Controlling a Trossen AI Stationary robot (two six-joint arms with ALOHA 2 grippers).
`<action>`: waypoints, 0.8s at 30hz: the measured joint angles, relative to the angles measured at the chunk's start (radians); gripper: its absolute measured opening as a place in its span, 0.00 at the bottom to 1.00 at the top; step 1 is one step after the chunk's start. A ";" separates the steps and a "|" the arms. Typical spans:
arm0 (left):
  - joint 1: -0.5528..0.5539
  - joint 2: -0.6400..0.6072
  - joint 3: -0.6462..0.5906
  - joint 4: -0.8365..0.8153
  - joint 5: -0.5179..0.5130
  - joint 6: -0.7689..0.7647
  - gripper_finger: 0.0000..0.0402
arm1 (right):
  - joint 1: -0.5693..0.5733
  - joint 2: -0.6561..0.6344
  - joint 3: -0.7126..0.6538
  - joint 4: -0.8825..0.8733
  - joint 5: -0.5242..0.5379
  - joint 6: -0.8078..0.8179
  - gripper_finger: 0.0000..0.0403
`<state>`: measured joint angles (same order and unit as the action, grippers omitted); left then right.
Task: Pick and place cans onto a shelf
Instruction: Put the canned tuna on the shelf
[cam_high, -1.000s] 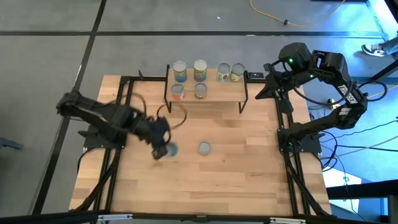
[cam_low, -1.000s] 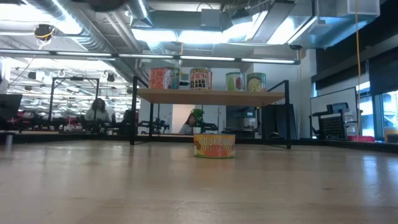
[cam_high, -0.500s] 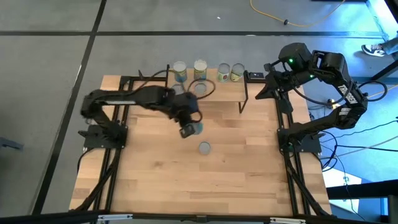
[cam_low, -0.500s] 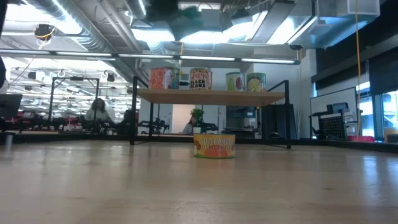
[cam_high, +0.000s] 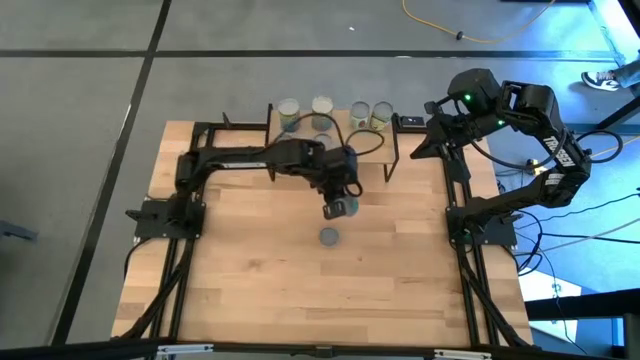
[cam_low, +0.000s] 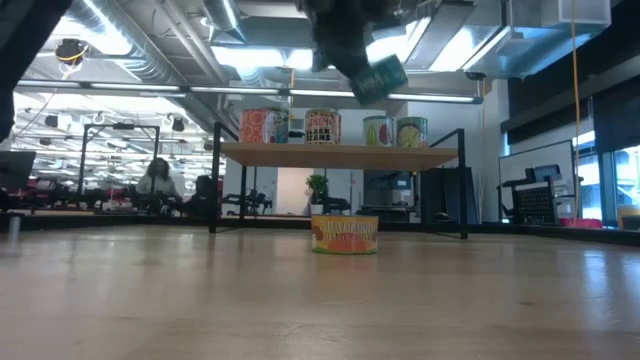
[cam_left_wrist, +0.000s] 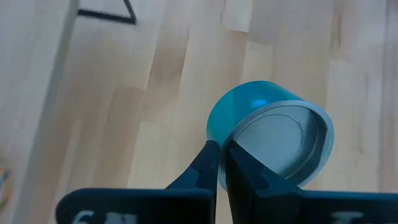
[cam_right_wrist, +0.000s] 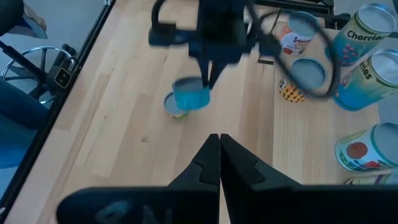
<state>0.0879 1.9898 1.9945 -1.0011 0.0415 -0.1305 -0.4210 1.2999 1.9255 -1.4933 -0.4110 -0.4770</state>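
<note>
My left gripper (cam_high: 338, 200) is over the table's middle, just in front of the shelf (cam_high: 372, 146), and is shut on a blue-green can (cam_high: 344, 208). The can hangs tilted high above the table in the low view (cam_low: 378, 78). A yellow-orange can (cam_high: 329, 237) stands on its base on the table below it, and also shows in the low view (cam_low: 345, 235). Several cans (cam_low: 322, 126) stand on the shelf's wood top (cam_low: 340, 153). My right gripper (cam_right_wrist: 219, 144) is shut and empty, held high off the table's far right corner. My left gripper pinches the blue-green can by the rim (cam_left_wrist: 219, 144) of its silvery end. One finger (cam_left_wrist: 202, 165) is on the outside of the blue wall and the other (cam_left_wrist: 245, 168) lies over the silvery end. The fingers point down. The can hangs tilted, clear of the table.
The shelf's black legs (cam_high: 392, 165) stand at the table's far middle. Black arm frames (cam_high: 180, 260) run along the table's left and right edges. Bare wood lies on the near half of the table (cam_high: 320, 300). People sit in the room beyond (cam_low: 158, 180).
My left gripper has carried the blue-green can from the table's left-middle toward the right and far edges. It is still moving in front of the shelf, over the yellow-orange can. The can has stayed lifted clear and has come into the top of the low view.
</note>
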 joint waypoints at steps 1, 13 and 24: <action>0.000 0.015 0.000 0.018 0.000 0.008 0.01 | 0.000 0.000 0.000 0.000 0.000 0.000 0.01; -0.004 0.174 0.002 0.077 0.033 0.011 0.01 | 0.000 0.000 0.000 0.000 0.000 0.001 0.01; -0.002 0.222 0.001 0.124 0.049 0.056 0.01 | 0.000 0.000 0.000 0.000 0.000 0.001 0.01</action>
<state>0.0864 2.2116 1.9958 -0.8772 0.0902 -0.0750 -0.4213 1.3003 1.9255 -1.4929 -0.4107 -0.4763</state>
